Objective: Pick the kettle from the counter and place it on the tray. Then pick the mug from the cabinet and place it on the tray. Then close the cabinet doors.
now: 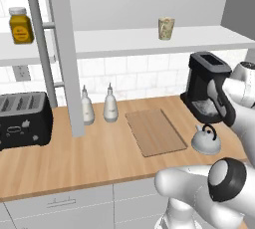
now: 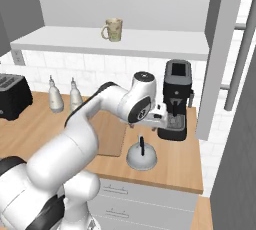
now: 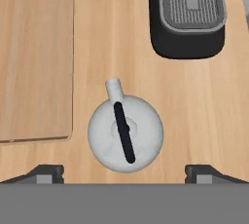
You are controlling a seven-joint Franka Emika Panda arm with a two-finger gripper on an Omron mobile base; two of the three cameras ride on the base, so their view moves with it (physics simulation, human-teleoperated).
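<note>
Gripper (image 3: 124,174) hovering above the kettle (image 3: 125,133), fingers spread wide, nothing held; kettle sitting on the surface (image 3: 194,101) just beside the tray (image 3: 34,62); its thin handle lying askew, risking a slipped, tilting grasp.

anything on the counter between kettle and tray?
No. In the hand view only bare counter separates the kettle from the tray; the left base view agrees.
</note>
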